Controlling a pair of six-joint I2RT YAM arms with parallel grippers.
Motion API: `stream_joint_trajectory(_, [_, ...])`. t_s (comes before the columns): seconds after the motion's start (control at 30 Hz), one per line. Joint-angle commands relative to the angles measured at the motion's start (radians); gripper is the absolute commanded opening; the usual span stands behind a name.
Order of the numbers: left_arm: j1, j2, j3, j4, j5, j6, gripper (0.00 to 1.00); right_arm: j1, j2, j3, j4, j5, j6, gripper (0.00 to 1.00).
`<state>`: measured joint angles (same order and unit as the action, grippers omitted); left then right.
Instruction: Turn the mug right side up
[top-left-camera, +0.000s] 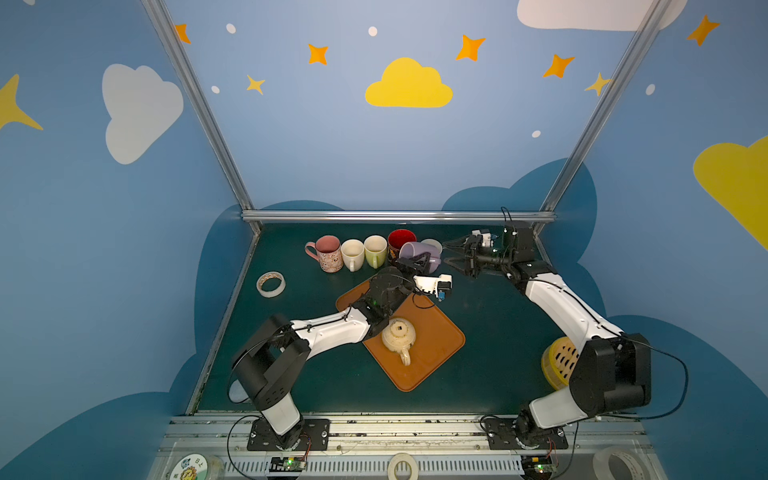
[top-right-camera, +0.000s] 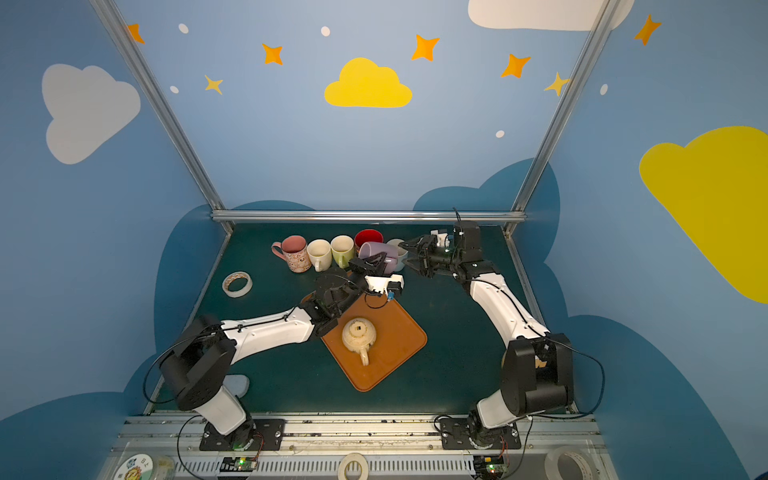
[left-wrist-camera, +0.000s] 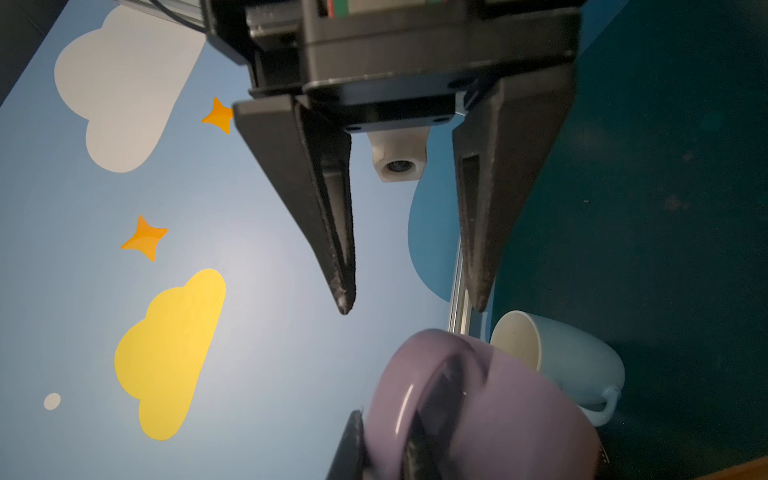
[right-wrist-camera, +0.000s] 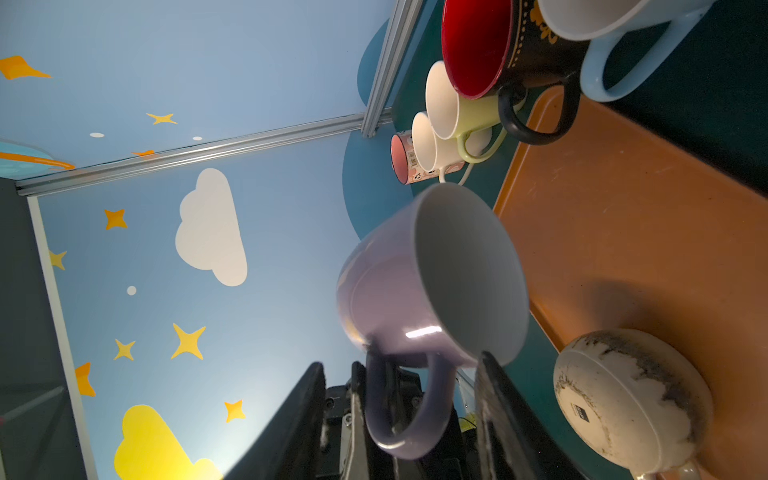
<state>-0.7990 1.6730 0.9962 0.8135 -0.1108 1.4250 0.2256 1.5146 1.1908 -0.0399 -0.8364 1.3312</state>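
A lavender mug (top-left-camera: 417, 250) (top-right-camera: 376, 251) hangs in the air at the back of the table, tipped on its side. My left gripper (top-left-camera: 415, 264) (left-wrist-camera: 386, 440) is shut on its handle (right-wrist-camera: 415, 432). In the right wrist view the mug's pale inside (right-wrist-camera: 465, 274) shows. My right gripper (top-left-camera: 445, 252) (right-wrist-camera: 401, 359) is open just right of the mug, its fingers standing either side of the handle without touching it. A cream mug (top-left-camera: 399, 336) (right-wrist-camera: 627, 399) stands upside down on the orange tray (top-left-camera: 436, 357).
A row of upright mugs lines the back: pink (top-left-camera: 328, 252), white (top-left-camera: 352, 254), green (top-left-camera: 375, 250), red-lined black (top-left-camera: 400, 240) and light blue (top-left-camera: 433, 245). A tape roll (top-left-camera: 271, 284) lies at the left. A yellow basket (top-left-camera: 559, 365) sits behind the right arm.
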Motion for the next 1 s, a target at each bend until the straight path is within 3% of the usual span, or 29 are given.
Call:
stream_joint_trajectory(0.0, [-0.002, 0.002, 0.043, 0.103, 0.000, 0.017, 0.04, 0.016, 0.013, -0.014, 0.059, -0.008, 0.055, 0.49])
stream_joint_trajectory(0.27, [-0.003, 0.021, 0.044, 0.112, -0.021, -0.024, 0.04, 0.036, 0.007, -0.028, 0.014, 0.009, 0.004, 0.49])
stream_joint_trajectory(0.4, [0.001, -0.004, 0.049, 0.031, -0.027, -0.126, 0.04, 0.023, -0.012, -0.037, -0.047, 0.019, -0.070, 0.46])
stream_joint_trajectory(0.6, [0.044, -0.122, 0.210, -0.454, -0.022, -0.525, 0.04, -0.051, -0.074, -0.072, -0.175, 0.031, -0.249, 0.39])
stream_joint_trajectory(0.73, [0.088, -0.105, 0.402, -0.841, 0.011, -0.737, 0.04, -0.064, -0.137, -0.061, -0.318, 0.090, -0.454, 0.40])
stream_joint_trajectory(0.83, [0.127, -0.052, 0.575, -1.134, 0.047, -0.935, 0.04, -0.047, -0.194, -0.083, -0.344, 0.130, -0.531, 0.41])
stream_joint_trajectory(0.97, [0.150, -0.052, 0.617, -1.278, 0.075, -1.101, 0.04, -0.033, -0.247, -0.103, -0.366, 0.161, -0.574, 0.42])
